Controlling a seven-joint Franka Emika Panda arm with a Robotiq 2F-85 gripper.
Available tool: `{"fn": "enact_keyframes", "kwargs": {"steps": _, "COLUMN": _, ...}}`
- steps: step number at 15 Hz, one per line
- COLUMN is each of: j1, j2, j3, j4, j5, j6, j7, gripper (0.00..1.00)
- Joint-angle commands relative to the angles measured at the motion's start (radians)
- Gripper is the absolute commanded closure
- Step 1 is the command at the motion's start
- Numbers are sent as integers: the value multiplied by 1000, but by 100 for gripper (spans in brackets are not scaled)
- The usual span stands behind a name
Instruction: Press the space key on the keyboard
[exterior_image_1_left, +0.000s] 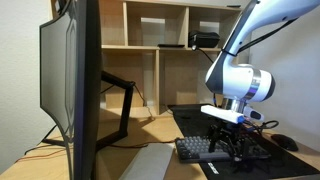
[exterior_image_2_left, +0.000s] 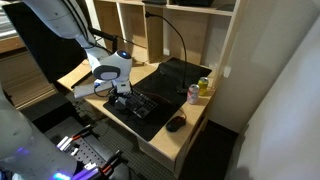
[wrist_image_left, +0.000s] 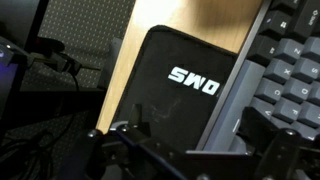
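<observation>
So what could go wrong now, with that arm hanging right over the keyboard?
1. The gripper sits low over the keyboard, whose keys are tightly packed; coming down slightly off, it could press neighbouring keys too.
2. The wrist view shows only part of the keyboard, so aim may be off.
3. A can and mouse stand close by; a wide swing could knock them.
</observation>
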Motion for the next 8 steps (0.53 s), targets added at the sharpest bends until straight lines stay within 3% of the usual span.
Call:
{"fn": "enact_keyframes", "kwargs": {"steps": 1, "j1": -3, "j2": 14, "j3": 38, "j4": -57, "j5": 122, "j6": 126, "j7": -70, "gripper": 0}}
{"fn": "enact_keyframes", "kwargs": {"steps": 3, "j1": 1, "j2": -6, "j3": 43, "j4": -81, "j5": 163, "j6": 132, "j7": -96, "gripper": 0}}
{"fn": "enact_keyframes", "kwargs": {"steps": 8, "j1": 13, "j2": -114, "j3": -16, "j4": -136, "j5": -13, "j6": -68, "j7": 9, "gripper": 0}}
